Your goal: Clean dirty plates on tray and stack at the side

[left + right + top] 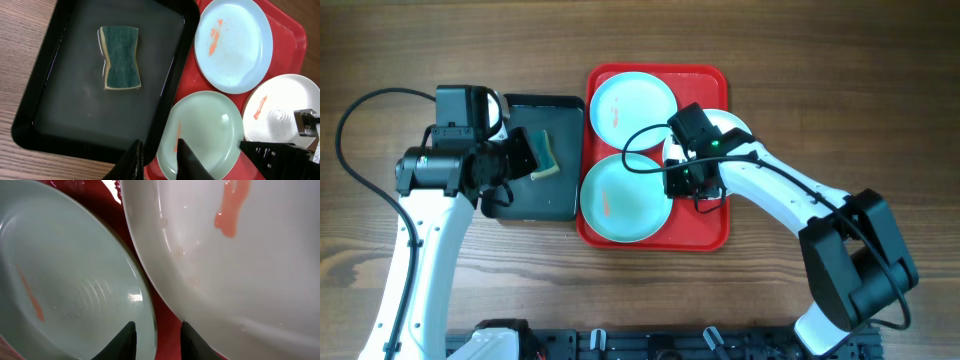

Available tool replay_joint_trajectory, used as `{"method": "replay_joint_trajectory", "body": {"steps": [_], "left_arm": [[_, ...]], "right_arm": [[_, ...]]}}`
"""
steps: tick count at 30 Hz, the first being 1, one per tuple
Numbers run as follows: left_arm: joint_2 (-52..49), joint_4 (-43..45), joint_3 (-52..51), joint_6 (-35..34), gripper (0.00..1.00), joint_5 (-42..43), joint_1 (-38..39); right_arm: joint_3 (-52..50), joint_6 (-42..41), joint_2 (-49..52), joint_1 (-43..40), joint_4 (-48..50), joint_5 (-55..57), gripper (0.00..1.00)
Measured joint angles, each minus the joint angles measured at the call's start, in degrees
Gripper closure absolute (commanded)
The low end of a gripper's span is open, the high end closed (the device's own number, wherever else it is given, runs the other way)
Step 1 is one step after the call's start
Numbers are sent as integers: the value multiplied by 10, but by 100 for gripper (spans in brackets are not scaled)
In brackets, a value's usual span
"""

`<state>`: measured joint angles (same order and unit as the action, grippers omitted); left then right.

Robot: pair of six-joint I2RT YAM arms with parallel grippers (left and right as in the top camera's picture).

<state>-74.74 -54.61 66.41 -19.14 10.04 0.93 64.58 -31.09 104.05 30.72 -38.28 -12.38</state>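
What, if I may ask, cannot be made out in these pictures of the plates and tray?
White plate: overhead, mostly hidden under the right arm.
Right gripper: right wrist view, too close; whether it grips the rim of the pale plate is unclear.
Red tray: left wrist view, cut off by the frame edges.

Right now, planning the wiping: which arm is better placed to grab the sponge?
Left. The left gripper hovers by the black tray holding the sponge; the right gripper sits among the plates.
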Motion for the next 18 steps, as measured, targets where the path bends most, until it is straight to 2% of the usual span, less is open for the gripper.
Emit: {"method": "replay_joint_trajectory", "body": {"steps": [12,18], "left_arm": [[0,0,0,0,81,-2,0],[0,-4,-1,0,80,-4,0]], "right_arm": [[1,0,0,8,-3,-26,72],[-19,-16,0,10,48,-19,96]]}}
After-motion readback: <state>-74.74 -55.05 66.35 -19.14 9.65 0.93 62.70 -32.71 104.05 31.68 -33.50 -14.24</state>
